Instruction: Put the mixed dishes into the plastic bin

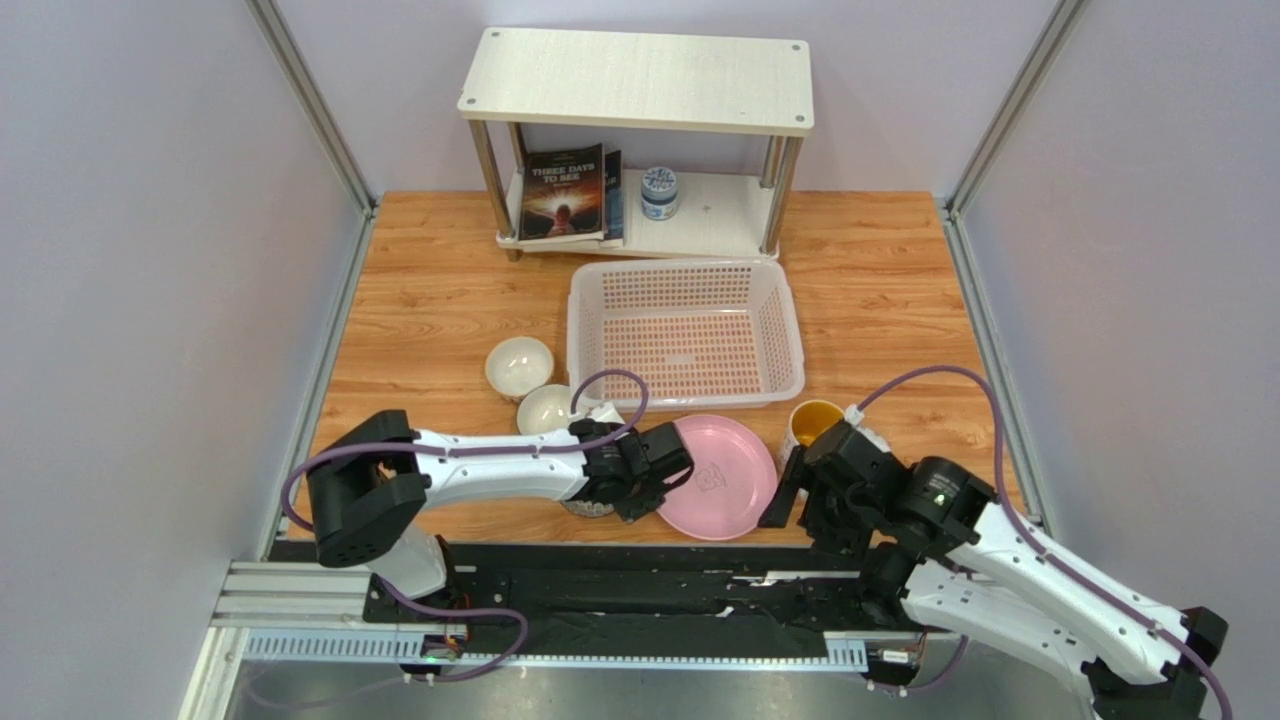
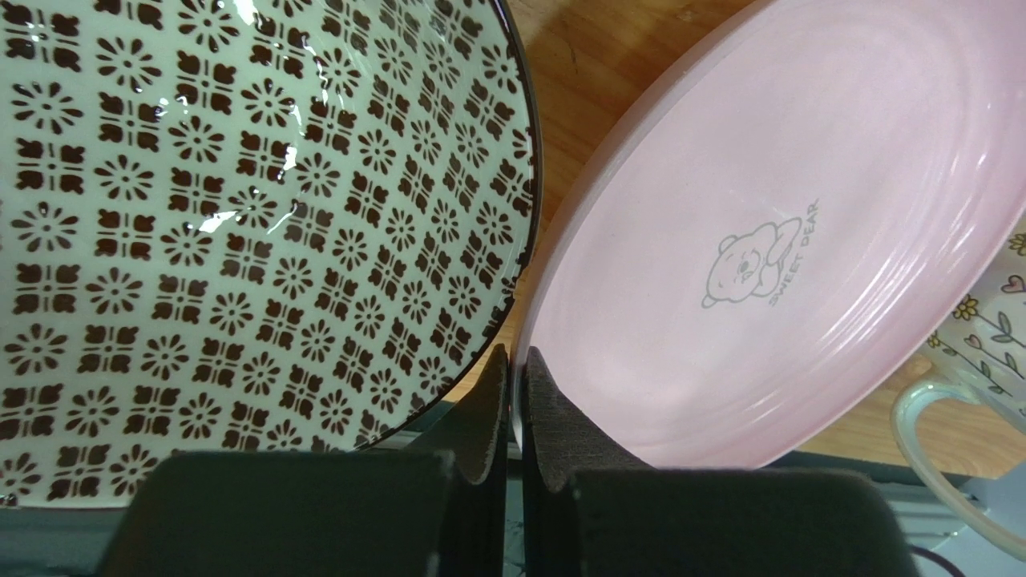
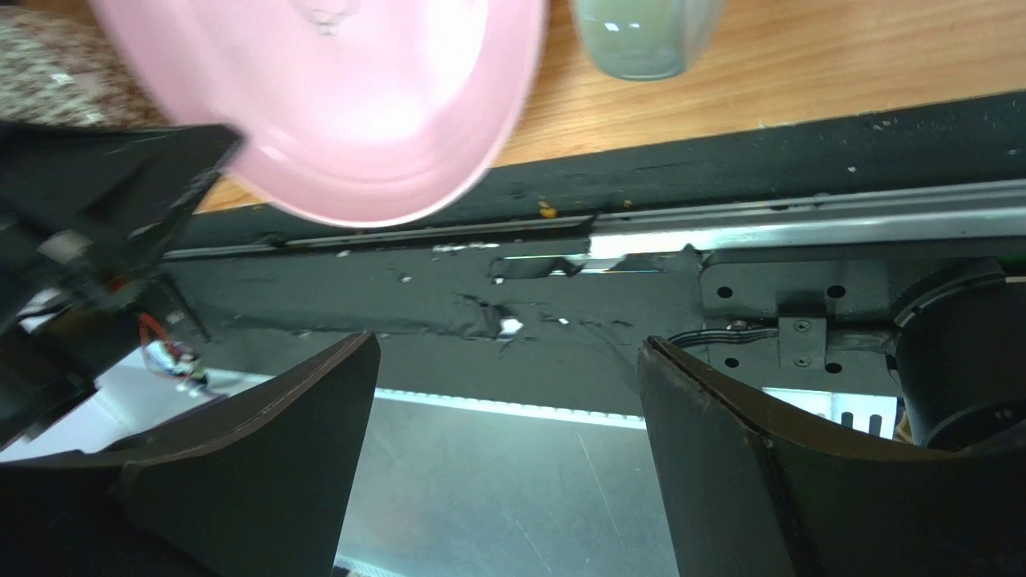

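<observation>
At the near middle of the wooden table (image 1: 436, 315), the left claw (image 2: 514, 361) is pressed together on the near-left rim of the pink plate (image 2: 783, 241), its 2 pads pinching that edge. The dark-patterned bowl (image 2: 217, 241) sits just left of the plate, a sliver of wood showing between their rims. From above, the bowl is mostly hidden under the left wrist. To the plate's right stands the white mug (image 1: 813, 423), yellow inside, near the right claw (image 3: 506, 346), whose fingers are spread wide over the dark rail at the table's near edge with nothing between them. The 2 small white bowls (image 1: 519, 365) sit close together, left of the plastic bin (image 1: 684, 330), which lies just beyond the plate with no dishes in it. Farther back, the white shelf (image 1: 639, 75) holds a book (image 1: 564, 192) and a small jar (image 1: 658, 192) on its lower tier.
</observation>
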{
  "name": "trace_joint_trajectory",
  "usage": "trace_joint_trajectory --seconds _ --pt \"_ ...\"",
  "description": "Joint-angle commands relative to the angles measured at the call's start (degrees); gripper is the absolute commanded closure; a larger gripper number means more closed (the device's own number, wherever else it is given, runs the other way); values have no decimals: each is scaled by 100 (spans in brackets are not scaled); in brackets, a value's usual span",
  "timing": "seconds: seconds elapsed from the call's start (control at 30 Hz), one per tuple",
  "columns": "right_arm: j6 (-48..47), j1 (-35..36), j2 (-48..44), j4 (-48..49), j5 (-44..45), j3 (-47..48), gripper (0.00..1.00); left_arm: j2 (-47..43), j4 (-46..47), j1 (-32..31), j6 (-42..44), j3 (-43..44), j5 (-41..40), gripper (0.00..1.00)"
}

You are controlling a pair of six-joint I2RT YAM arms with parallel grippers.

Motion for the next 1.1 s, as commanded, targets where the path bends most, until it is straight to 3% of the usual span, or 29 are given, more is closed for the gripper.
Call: trace_joint_trajectory --seconds 0.0,0.57,0.67,0.7,0.77,0.83,1.07 --pt "667 66 -84 686 -50 -392 18 -267 -110 18 102 72 -49 100" --pt "2039 409 855 2137 -138 -1149 23 -109 171 26 304 -157 452 100" --pt "2258 575 1013 2208 90 -1131 40 -153 197 26 322 -183 434 100" --pt "2338 663 1040 2217 230 -1122 53 -153 215 18 322 -192 452 100" --pt "2487 751 1102 2269 319 -1122 58 -153 224 18 339 -201 531 100" --pt "2593 892 1163 2252 451 -1105 59 -171 224 18 365 -218 557 100" --pt "3287 1577 1559 2102 574 -1026 45 -452 259 26 269 -368 435 100"
